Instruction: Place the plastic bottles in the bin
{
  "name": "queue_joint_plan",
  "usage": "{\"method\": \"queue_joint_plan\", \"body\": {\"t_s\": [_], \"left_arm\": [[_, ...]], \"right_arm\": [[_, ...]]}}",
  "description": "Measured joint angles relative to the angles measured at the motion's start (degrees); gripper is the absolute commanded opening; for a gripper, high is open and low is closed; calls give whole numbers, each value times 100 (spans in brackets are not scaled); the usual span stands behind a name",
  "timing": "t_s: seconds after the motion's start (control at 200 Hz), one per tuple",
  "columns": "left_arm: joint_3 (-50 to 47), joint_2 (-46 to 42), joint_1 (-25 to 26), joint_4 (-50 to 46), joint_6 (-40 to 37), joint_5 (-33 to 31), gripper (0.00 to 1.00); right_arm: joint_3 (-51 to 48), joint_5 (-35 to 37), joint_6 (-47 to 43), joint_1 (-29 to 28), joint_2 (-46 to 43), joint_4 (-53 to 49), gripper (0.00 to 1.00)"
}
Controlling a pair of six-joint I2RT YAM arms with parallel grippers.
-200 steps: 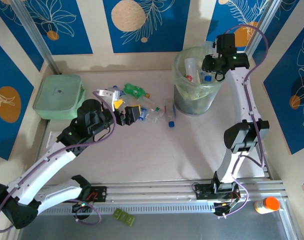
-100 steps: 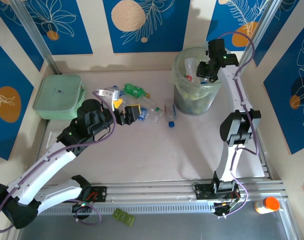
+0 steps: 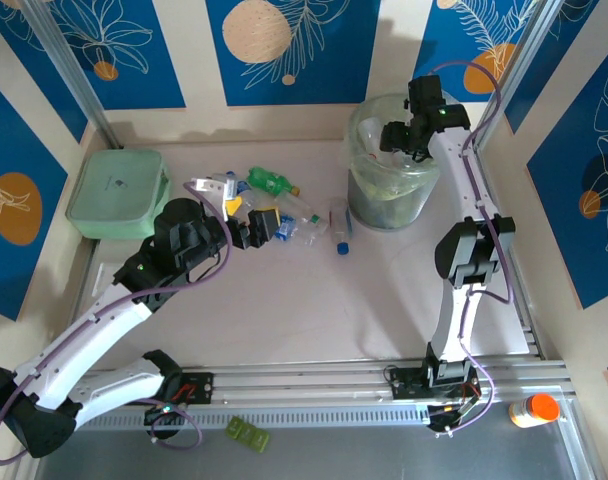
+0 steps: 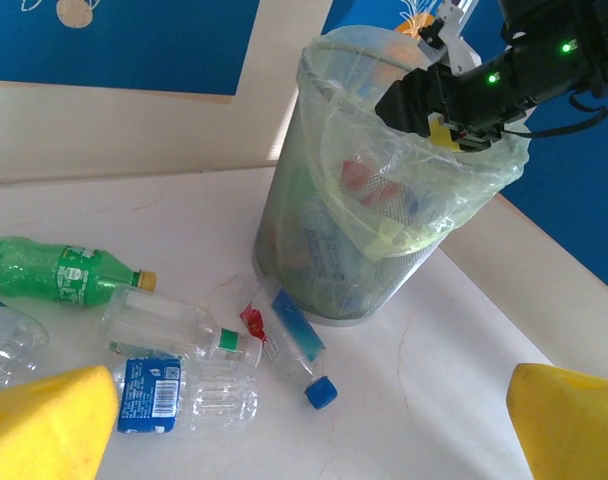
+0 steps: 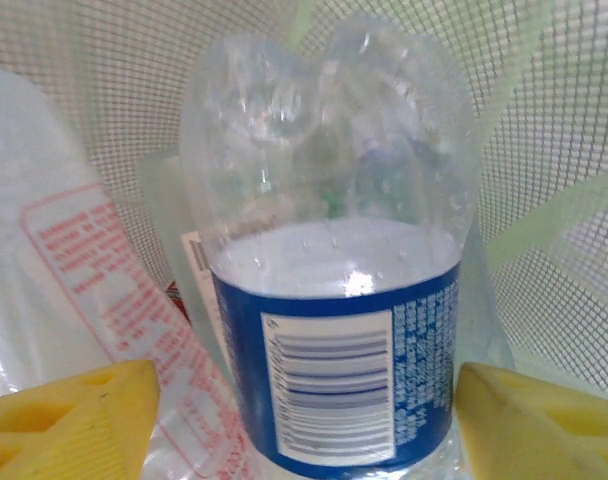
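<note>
Standing between the yellow fingertips of the right pincer (image 5: pixel 304 425), a clear crushed plastic bottle with a blue label (image 5: pixel 334 300) is inside the tall round mesh bin lined with a greenish plastic bag (image 5: pixel 554 110). The jaws are spread wide. In the wrist view, the fingertip on the left stands clear of the label. The one on the right is at the bottle's edge, and contact cannot be told. Clear plastic with red print (image 5: pixel 94 280) lies behind the bottle.

From above, the right pincer (image 3: pixel 396 135) hangs over the mouth of the bin (image 3: pixel 369 205), which stands at the far right of the pale table (image 3: pixel 314 300).

Just left of the bin, loose bottles lie on the table:
- a blue-capped clear bottle (image 4: pixel 294 345), nearest the bin's foot
- a clear bottle with a green neck band (image 4: pixel 164 322)
- a flattened bottle with a blue label (image 4: pixel 184 392)
- a green bottle (image 4: pixel 54 270), farther left

The left pincer (image 3: pixel 254 226) hangs high beside this cluster, its jaws fully apart with nothing between them.

A flat pale-green lidded box (image 3: pixel 117 192) rests at the far left. An orange-capped bottle (image 3: pixel 534 409) lies beyond the near right corner.
</note>
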State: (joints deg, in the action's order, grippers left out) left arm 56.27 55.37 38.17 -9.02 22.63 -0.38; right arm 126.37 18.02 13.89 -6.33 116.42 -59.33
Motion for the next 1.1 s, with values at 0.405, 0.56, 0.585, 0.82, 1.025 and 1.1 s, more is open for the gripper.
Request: {"method": "queue_joint_plan", "body": {"t_s": [0.405,0.56,0.585,0.82,1.025,1.1], "left_arm": [[2,-7,-17,-192,2,-361,99],[2,-22,-28,-313,11,-487,99],[2,-24,-28,-345,24,-487,99],[599,136,-28,-1023,111,-37,99],[782,109,-28,-1526,142,326,99],[844,105,-28,-1799,103,343,99]], "right_arm": [[-131,352,-31,-133,-750,24,78],[-566,452,-44,-398,-1670,284,76],[-640,448,-44,-437,-1814,332,76],[-1902,337,-39,-992,-3182,782,74],[-3401,186,81,-1950,-4483,1123,72],[-3877,83,208,-2188,-4999,1204,70]]}}
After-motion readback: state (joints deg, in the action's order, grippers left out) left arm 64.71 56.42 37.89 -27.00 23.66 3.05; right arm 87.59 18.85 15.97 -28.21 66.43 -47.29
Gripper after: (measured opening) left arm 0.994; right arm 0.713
